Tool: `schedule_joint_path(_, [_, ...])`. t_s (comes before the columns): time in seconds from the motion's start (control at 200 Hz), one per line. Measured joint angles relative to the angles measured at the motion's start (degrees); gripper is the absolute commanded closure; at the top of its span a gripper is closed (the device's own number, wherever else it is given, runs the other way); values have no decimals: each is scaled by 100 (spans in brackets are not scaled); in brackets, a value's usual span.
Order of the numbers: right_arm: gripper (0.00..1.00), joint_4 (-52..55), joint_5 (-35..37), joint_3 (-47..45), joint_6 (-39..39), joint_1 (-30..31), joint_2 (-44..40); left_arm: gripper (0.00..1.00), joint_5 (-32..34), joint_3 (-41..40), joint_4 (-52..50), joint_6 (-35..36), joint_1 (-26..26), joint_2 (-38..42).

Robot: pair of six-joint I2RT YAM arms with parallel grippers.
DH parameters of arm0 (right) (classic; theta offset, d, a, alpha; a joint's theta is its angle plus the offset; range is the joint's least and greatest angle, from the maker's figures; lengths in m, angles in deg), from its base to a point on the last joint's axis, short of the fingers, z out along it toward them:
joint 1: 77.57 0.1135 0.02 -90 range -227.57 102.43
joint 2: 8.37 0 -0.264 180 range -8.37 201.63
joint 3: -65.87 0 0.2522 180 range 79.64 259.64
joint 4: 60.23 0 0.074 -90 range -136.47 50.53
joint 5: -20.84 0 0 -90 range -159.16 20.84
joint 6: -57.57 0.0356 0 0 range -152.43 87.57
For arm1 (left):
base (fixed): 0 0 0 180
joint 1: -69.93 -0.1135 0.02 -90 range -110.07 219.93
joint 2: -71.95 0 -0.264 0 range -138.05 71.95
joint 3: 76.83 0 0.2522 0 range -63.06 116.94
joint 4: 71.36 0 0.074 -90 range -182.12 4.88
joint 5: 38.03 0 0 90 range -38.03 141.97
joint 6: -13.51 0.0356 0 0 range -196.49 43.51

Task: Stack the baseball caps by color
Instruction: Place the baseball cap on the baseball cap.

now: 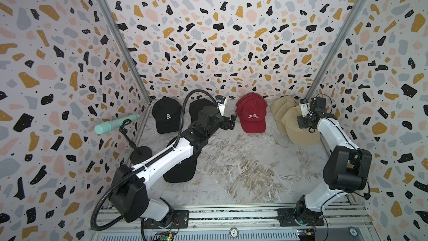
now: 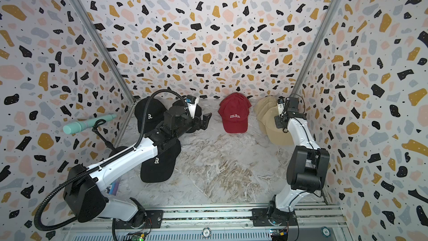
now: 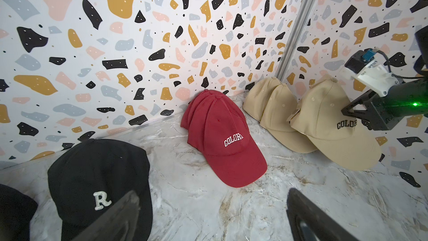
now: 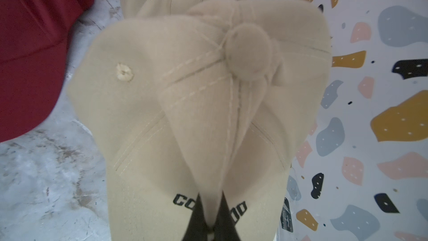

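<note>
Three black caps lie at the left: one showing its "R" [image 1: 166, 117], one behind my left wrist [image 1: 199, 108], one under my left forearm [image 2: 157, 165]. A pile of dark red caps [image 1: 252, 114] sits at the back middle. Three tan caps overlap at the back right [image 3: 278, 112]. My right gripper [image 4: 212, 209] is shut on a pinch of crown fabric of the front tan cap [image 4: 185, 89]. My left gripper [image 3: 213, 216] hangs open over bare table between the black and red caps, with nothing between its fingers [image 3: 125, 214].
A teal microphone [image 1: 115, 124] on a black stand [image 1: 140, 154] leans at the left wall. Patterned walls close in the back and both sides. A metal rail [image 1: 231, 214] runs along the front edge. The marble tabletop [image 1: 243, 170] shows in the middle.
</note>
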Motion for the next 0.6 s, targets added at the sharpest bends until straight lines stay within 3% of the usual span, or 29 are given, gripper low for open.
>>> schedule_joint_path(0.601, [100,72,-24,791,22,37,1447,0,2,295,-109,42,-188,-243])
